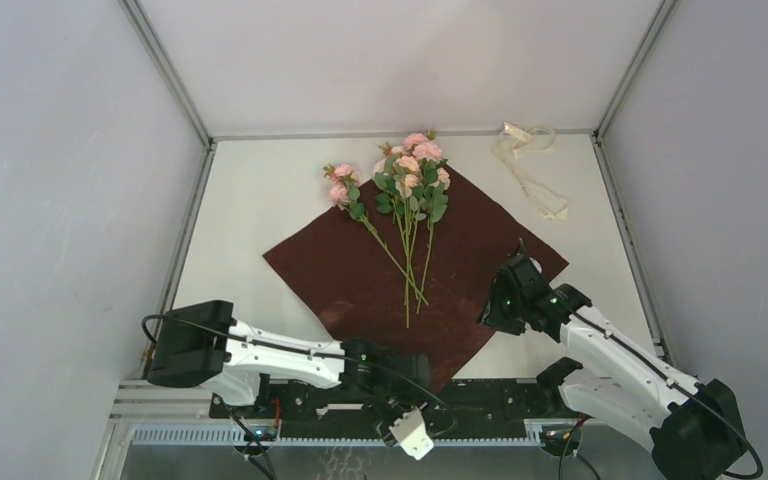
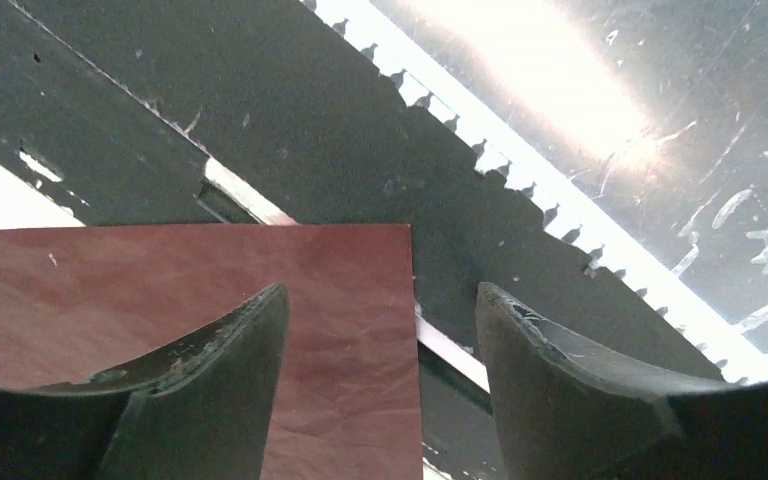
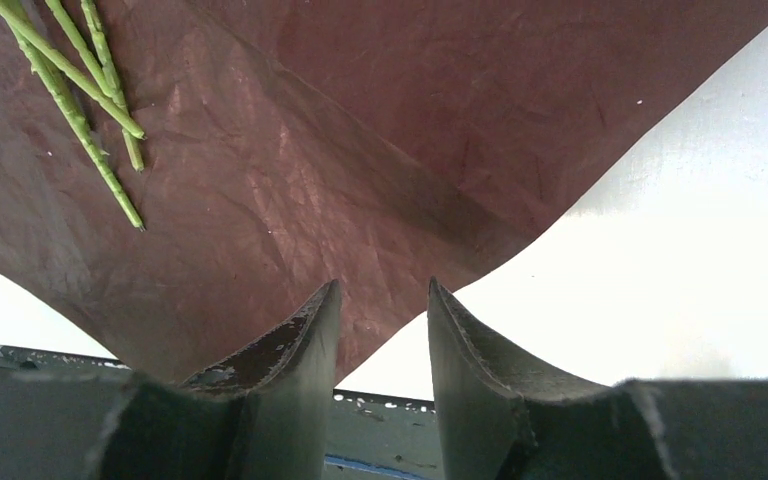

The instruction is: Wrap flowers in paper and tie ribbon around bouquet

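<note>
The dark red paper (image 1: 460,250) lies flat as a diamond on the white table. The flowers (image 1: 412,180), pink blooms on long green stalks, lie loose on it with the blooms toward the far corner. No wrapped bouquet is in view. The cream ribbon (image 1: 528,165) lies at the far right, off the sheet. My left gripper (image 1: 422,372) is open over the paper's near corner (image 2: 160,290), one finger over the sheet and one past its edge (image 2: 382,287). My right gripper (image 1: 500,300) is open at the paper's right edge (image 3: 360,120), holding nothing (image 3: 383,283). Stalk ends (image 3: 70,90) show at the upper left.
A black rail (image 1: 480,395) with a toothed white strip (image 2: 520,170) runs along the near table edge under the paper's corner. Grey walls close in the table (image 1: 250,220) on the left, right and back.
</note>
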`<state>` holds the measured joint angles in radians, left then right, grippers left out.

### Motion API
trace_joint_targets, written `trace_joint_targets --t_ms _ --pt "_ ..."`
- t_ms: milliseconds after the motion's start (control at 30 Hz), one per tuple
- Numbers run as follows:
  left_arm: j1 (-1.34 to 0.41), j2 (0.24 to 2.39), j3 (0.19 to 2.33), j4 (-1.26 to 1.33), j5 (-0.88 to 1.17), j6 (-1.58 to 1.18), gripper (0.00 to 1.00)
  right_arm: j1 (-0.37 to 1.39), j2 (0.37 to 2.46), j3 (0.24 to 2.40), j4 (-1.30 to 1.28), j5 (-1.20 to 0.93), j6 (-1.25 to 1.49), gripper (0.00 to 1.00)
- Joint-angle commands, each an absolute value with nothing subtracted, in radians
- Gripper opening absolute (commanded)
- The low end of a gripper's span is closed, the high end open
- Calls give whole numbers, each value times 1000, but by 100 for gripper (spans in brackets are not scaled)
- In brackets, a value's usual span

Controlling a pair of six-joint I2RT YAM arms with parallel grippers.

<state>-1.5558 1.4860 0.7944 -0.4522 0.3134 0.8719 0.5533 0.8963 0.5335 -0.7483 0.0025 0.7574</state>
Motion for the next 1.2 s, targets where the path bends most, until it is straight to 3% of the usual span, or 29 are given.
trace_joint_targets --t_ms 0,167,533,867,1167 --pt "-1560 1525 831 -433 334 872 72 566 891 580 -752 41 740 45" --pt "-1555 1518 818 -351 226 860 57 569 885 606 -769 49 727 45" --pt "-1536 1488 830 -367 205 784 2 582 883 626 -759 27 714 44" --pt "-1339 1400 966 -502 386 641 0 608 930 664 -672 -188 609 44" --pt "-1162 1373 1055 -571 481 568 0 602 1164 763 -493 -367 524 44"
